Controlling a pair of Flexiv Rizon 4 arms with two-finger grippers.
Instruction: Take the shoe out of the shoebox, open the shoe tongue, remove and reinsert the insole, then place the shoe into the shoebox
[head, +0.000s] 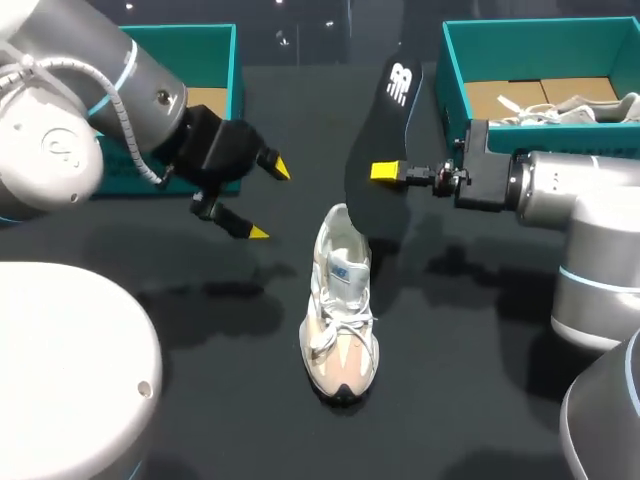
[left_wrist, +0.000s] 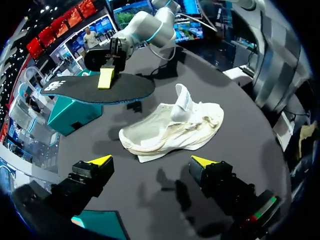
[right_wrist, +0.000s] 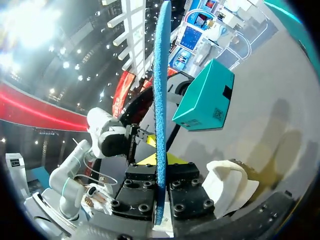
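Right gripper (head: 385, 172) pinches the insole (head: 380, 130) on edge, hoisted over the heel of the shoe (head: 340, 310): out, and lined up to go back in, I'd say. Shoe's on the table (head: 480, 330), tongue up. Left gripper (head: 268, 198) hangs beside it, wide open, empty.

Black matte surface (head: 470, 340) spread wide from near to far across the scene, soft-edged shadows pooled at its centre, left of centre and toward the right, light falling from overhead, the dark top plain and uniform in tone
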